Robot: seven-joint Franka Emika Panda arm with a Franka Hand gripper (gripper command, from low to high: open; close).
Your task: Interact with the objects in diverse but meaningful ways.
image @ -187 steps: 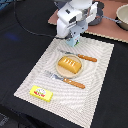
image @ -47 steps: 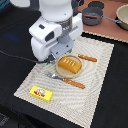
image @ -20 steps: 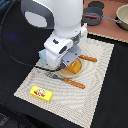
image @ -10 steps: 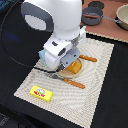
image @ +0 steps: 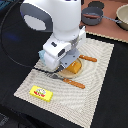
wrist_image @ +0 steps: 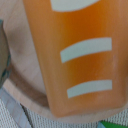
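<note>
An orange ridged bread loaf (image: 76, 66) lies on a pale round plate (image: 65, 75) in the middle of the striped placemat (image: 97, 75). The arm's white hand (image: 59, 54) hangs low right over the loaf and hides most of it, along with the fingertips. In the wrist view the loaf (wrist_image: 80, 55) fills the picture at very close range, showing its white ridge marks and the plate rim (wrist_image: 25, 95) beside it. No fingertip shows clearly there. A yellow flat packet (image: 41, 92) lies on the mat's corner at the exterior view's lower left, apart from the arm.
An orange-handled utensil (image: 76, 84) lies on the mat in front of the plate and another (image: 89, 58) behind it. A grey pot (image: 93, 17) and a bowl (image: 123, 17) stand at the exterior view's upper right. A black cable (image: 15, 55) runs along the left.
Over the earlier frames the arm came from the back of the mat to above the loaf and lowered. In the last second it has hardly moved.
</note>
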